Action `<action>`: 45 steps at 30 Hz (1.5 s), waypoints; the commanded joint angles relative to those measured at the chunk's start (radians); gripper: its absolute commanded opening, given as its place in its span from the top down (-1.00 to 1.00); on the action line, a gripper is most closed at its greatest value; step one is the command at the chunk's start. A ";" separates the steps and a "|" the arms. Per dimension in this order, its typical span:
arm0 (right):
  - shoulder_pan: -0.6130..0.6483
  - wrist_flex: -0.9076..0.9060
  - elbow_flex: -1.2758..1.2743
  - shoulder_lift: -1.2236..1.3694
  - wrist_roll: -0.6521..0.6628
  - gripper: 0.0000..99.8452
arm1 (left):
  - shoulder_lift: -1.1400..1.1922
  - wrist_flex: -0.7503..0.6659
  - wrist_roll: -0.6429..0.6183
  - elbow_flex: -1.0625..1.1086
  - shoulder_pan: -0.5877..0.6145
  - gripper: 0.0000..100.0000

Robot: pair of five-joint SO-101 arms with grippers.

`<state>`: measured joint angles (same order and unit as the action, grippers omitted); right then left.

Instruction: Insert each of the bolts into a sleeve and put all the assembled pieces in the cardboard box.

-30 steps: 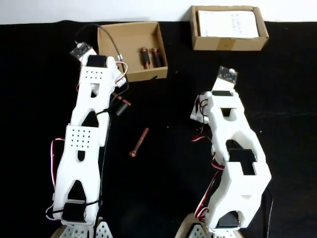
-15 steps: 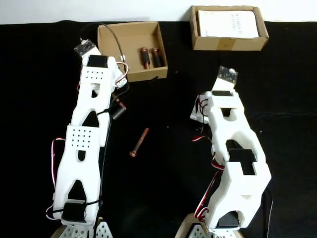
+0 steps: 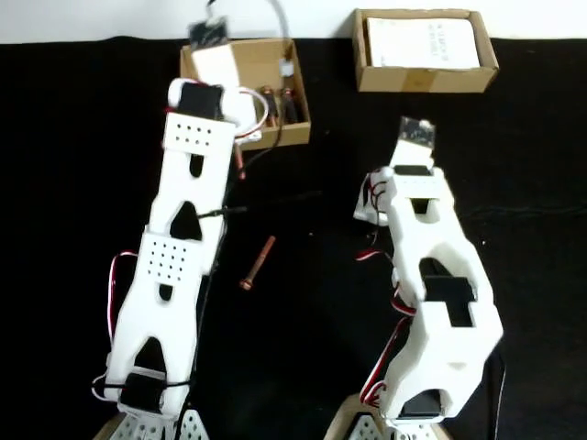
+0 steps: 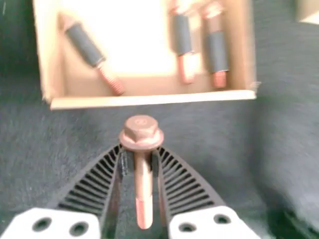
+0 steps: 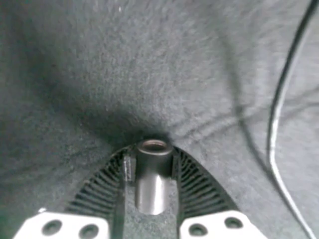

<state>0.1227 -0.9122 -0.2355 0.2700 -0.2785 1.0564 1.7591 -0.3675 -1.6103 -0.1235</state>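
Note:
My left gripper (image 4: 141, 155) is shut on a copper bolt (image 4: 142, 134), hex head outward, just short of the cardboard box (image 4: 149, 99). In the box lie three bolts in black sleeves: one alone (image 4: 85, 46) and two side by side (image 4: 182, 37). From above, the left arm (image 3: 193, 137) covers part of the box (image 3: 280, 136), and a copper shaft (image 3: 240, 163) shows beside it. My right gripper (image 5: 151, 167) is shut on a black sleeve (image 5: 152, 177), its open end outward, low over the black cloth. A loose bolt (image 3: 258, 262) lies on the cloth between the arms.
A second cardboard box (image 3: 426, 79) holding white paper stands at the back right. The right arm (image 3: 426, 238) stretches over the right half of the table. A thin cable (image 5: 279, 114) runs along the cloth near the right gripper.
The left arm has swung up and toward the cardboard box. The sleeved piece seen beside it before is gone from that spot. The right arm and the loose bolt have kept still.

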 commanded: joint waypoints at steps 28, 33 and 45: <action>0.325 -0.074 -1.015 -2.002 0.252 0.98 | -1.492 0.008 0.219 0.707 -0.025 0.98; 0.401 0.088 -1.247 -2.094 0.252 0.98 | -1.822 -0.023 0.219 1.276 -0.104 0.98; 0.518 0.611 -1.458 -2.094 0.252 0.98 | -2.175 -0.913 0.218 2.270 -0.289 0.98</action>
<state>0.6322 -0.3844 -1.6747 -1.8013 -0.0361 -1.1055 1.0656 -0.1511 0.4902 -0.3675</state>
